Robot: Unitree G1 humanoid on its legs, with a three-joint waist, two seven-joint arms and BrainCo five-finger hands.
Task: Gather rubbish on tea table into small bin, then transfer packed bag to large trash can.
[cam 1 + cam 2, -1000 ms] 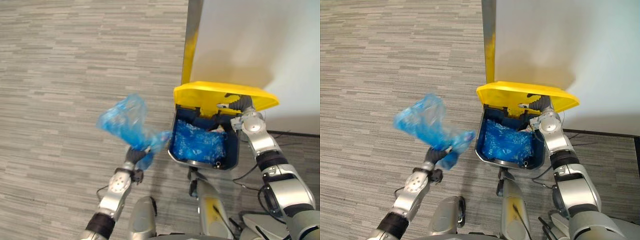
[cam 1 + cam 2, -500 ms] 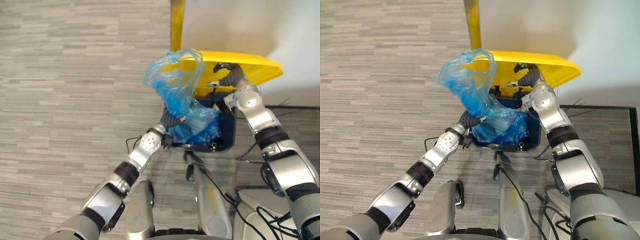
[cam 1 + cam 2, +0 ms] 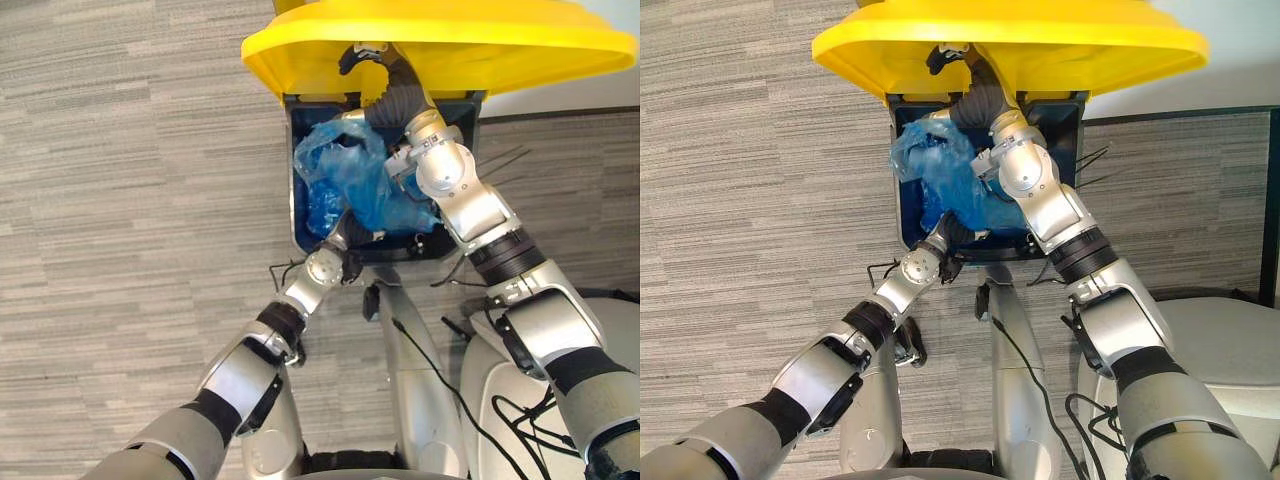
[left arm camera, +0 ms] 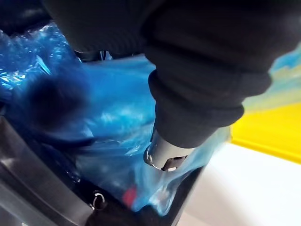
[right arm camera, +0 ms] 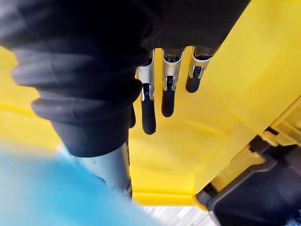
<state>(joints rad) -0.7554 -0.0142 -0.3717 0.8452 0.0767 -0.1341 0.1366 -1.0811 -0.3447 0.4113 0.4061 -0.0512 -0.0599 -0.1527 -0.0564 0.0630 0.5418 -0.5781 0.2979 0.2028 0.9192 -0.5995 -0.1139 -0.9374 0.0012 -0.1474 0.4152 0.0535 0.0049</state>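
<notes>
Landmark: large trash can (image 3: pixel 297 205), standing on floor (image 3: pixel 120 200). Lid (image 3: pixel 300 50) raised above can's far edge, overhanging opening. Packed bag (image 3: pixel 350 180) in can's opening, toward left wall. Left hand (image 3: pixel 343 236) at can's near rim, under bag. Right hand (image 5: pixel 164 89) above can, behind bag, straight fingers against lid's underside.

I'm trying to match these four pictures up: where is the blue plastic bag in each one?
Left eye view: blue bag upper middle, in the bin under the yellow lid.
Right eye view: same spot, slightly further left.
Left wrist view: past the left hand.
Right wrist view: blue blur, probably it.
Landmark: yellow lid.
</notes>
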